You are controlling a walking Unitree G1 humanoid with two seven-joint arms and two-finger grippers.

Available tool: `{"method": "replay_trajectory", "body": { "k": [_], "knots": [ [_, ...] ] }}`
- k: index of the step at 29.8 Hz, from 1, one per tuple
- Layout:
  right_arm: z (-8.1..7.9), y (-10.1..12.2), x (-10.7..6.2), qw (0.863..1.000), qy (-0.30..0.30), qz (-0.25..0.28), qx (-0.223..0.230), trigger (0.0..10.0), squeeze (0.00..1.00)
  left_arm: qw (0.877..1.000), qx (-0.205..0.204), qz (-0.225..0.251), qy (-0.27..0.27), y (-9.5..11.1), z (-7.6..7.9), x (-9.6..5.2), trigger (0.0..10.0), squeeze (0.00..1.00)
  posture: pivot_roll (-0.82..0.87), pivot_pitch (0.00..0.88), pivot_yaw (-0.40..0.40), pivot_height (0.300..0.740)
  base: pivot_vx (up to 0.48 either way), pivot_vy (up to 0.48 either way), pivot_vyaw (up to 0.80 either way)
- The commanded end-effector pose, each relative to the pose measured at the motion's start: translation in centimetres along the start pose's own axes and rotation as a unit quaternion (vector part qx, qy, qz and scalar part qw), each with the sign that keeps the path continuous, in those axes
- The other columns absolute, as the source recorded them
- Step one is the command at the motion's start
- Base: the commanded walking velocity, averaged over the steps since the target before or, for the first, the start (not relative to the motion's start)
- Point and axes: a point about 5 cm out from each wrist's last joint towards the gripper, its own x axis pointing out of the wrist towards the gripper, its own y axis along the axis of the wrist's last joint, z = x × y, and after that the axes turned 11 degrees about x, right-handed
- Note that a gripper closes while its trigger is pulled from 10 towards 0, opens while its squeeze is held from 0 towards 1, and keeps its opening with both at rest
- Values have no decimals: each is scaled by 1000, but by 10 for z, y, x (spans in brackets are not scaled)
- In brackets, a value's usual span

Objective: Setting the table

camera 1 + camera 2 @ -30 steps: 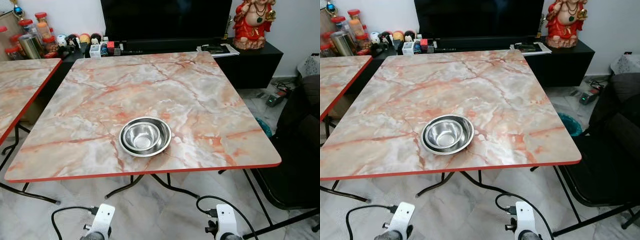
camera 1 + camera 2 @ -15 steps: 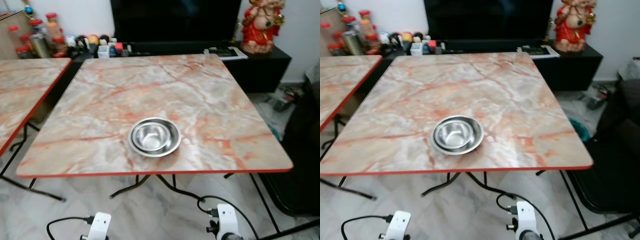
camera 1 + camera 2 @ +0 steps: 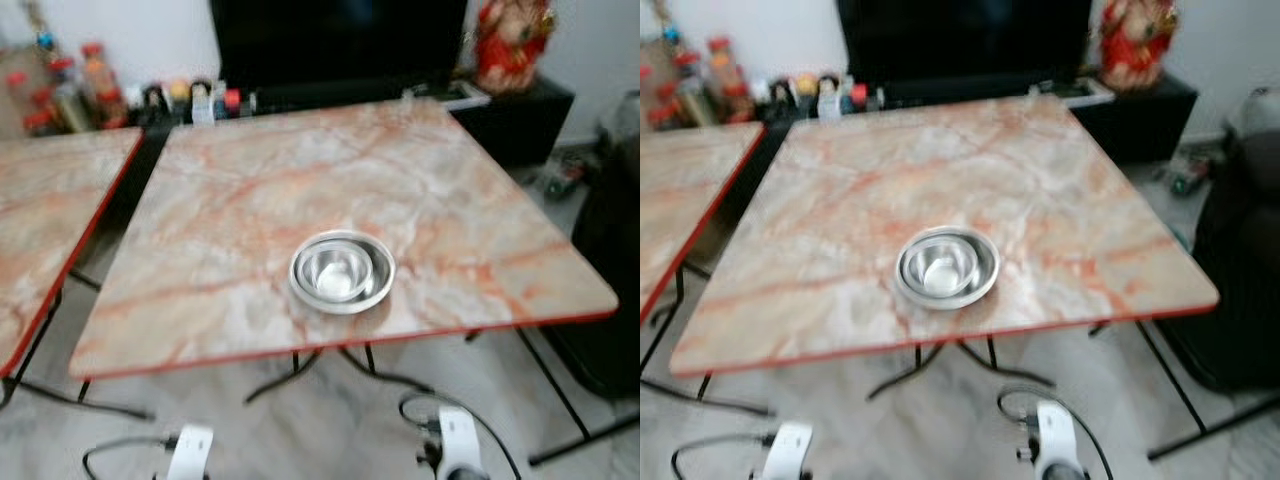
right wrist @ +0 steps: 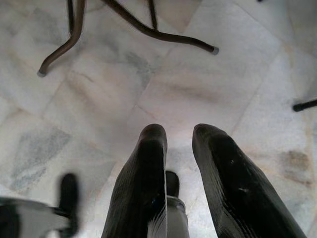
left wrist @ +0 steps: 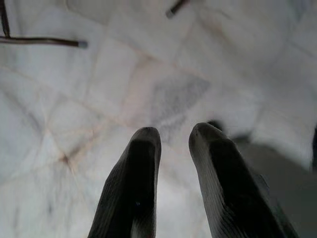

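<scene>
Both head views are soft with motion blur, so small items along the far wall read only as coloured shapes. Nearest, the two arms hang low over the pale marble-tiled floor (image 4: 233, 94). The left gripper (image 5: 174, 135) points at the tiles with a narrow gap between its black fingers and nothing in them. The right gripper (image 4: 179, 133) hangs the same way, slightly parted and empty, short of the table's dark bent legs (image 4: 148, 29). Farther on stands the marble-patterned table (image 3: 300, 180) with its red edge; nested steel bowls (image 3: 342, 272) sit toward its near edge, about mid-width. A second matching table (image 3: 45, 230) is cut off at left. Beyond, a dark television (image 3: 335, 45), blurred jars (image 3: 60, 95) and a red figurine (image 3: 512, 45).
</scene>
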Motion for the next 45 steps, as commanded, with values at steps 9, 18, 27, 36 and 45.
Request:
{"method": "replay_trajectory", "body": {
  "k": [9,18,27,36,45],
  "knots": [
    [-13,5,2,1000,16,7,-7,10000,0,1000,-10,-23,13,-12,-8,-2,10000,0,-2,0,41,740,0,458,0],
    [-12,5,2,1000,14,6,1,10000,0,999,-17,-24,18,-11,-9,-1,10000,0,-10,0,34,740,0,457,0],
    [-9,7,2,1000,10,10,8,10000,0,999,-21,-29,18,-13,-7,-2,10000,0,-15,0,36,740,0,456,0],
    [-12,8,2,1000,15,12,11,10000,0,999,-22,-25,19,-10,-8,-1,10000,0,-13,0,39,740,0,455,0],
    [-14,9,3,1000,15,13,2,10000,0,999,-19,-25,20,-9,-11,-1,10000,0,-13,0,51,740,0,458,0]
  ]
}}
